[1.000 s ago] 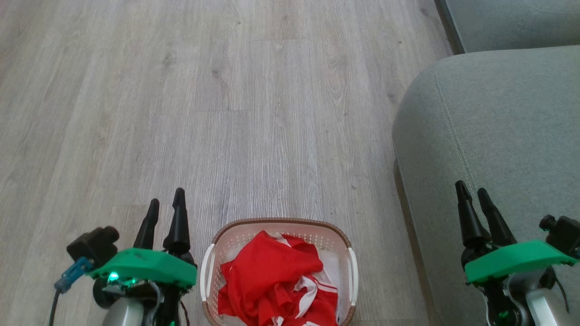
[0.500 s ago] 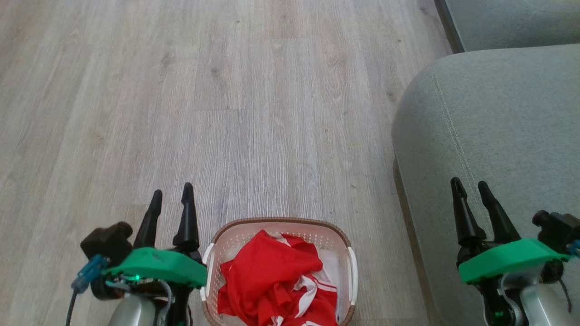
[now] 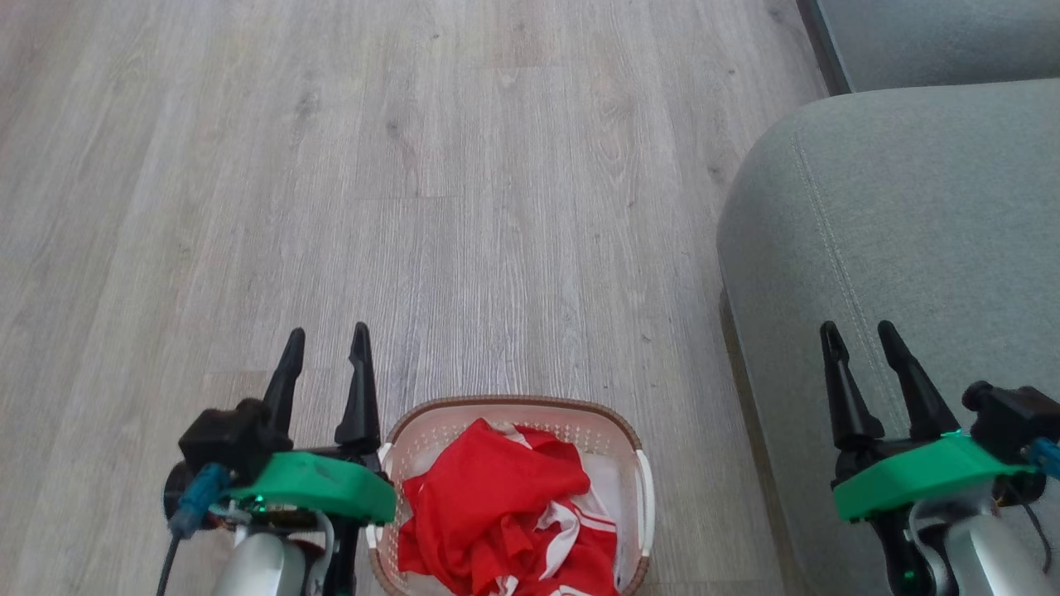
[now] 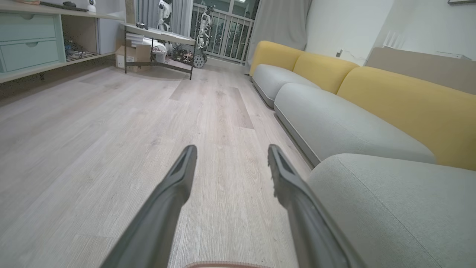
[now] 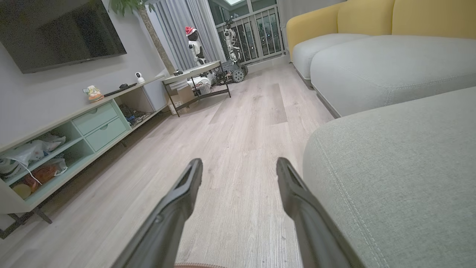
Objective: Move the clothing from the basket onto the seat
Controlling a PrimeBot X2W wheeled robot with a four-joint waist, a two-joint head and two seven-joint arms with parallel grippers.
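Observation:
Red clothing (image 3: 497,513) with white stripe trim lies crumpled in the cream perforated basket (image 3: 613,424), which stands on the floor at the bottom middle of the head view. The grey-green seat (image 3: 911,215) fills the right side, its corner close to the basket. My left gripper (image 3: 327,339) hovers open just left of the basket's rim, holding nothing. Over the seat's near edge my right gripper (image 3: 860,333) stands open and empty. In the left wrist view the left gripper (image 4: 230,150) points along the floor beside the seat (image 4: 390,208); the right gripper (image 5: 240,163) shows likewise, next to the seat (image 5: 401,156).
Pale wood floor (image 3: 414,182) stretches ahead. A second grey cushion (image 3: 936,37) lies beyond the seat, with yellow backrests (image 4: 401,96) behind. A TV cabinet (image 5: 74,134) and a low table (image 5: 193,74) stand far off.
My left gripper has shifted right and forward, closer to the basket's left rim. The right gripper has moved slightly left and up. Basket and clothing lie as before.

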